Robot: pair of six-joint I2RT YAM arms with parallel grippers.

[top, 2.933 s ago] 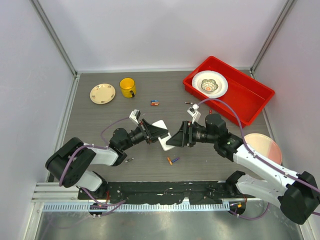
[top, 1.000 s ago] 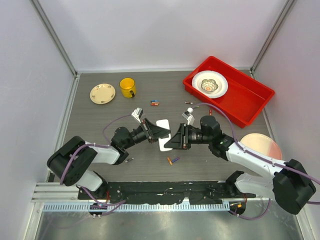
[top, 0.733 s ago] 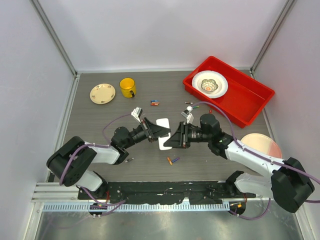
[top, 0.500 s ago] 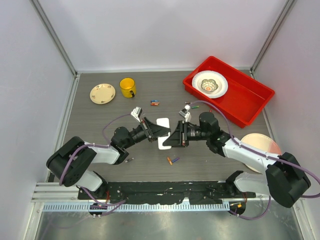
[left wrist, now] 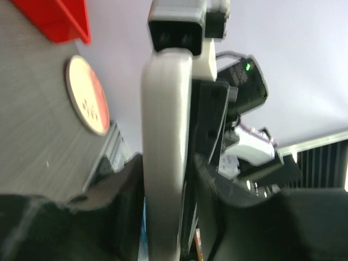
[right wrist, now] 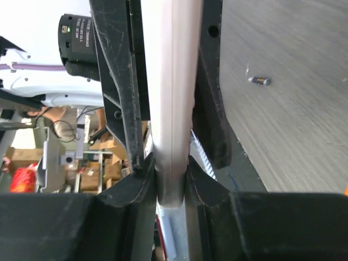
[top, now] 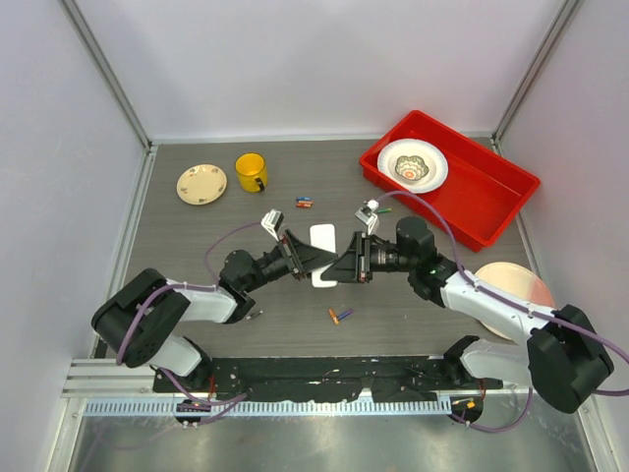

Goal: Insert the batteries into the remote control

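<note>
Over grey table (top: 177, 236), right claw (top: 339, 270) pinches remote control (top: 322, 239) edgewise.

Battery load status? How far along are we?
Done: the remote control is up off the table. In hand: the right claw clamps one end; the left claw flanks the other, grip unclear. Left: nearly everything. The batteries lie loose on the table, none in either claw. Whether the compartment is open can't be seen.
</note>
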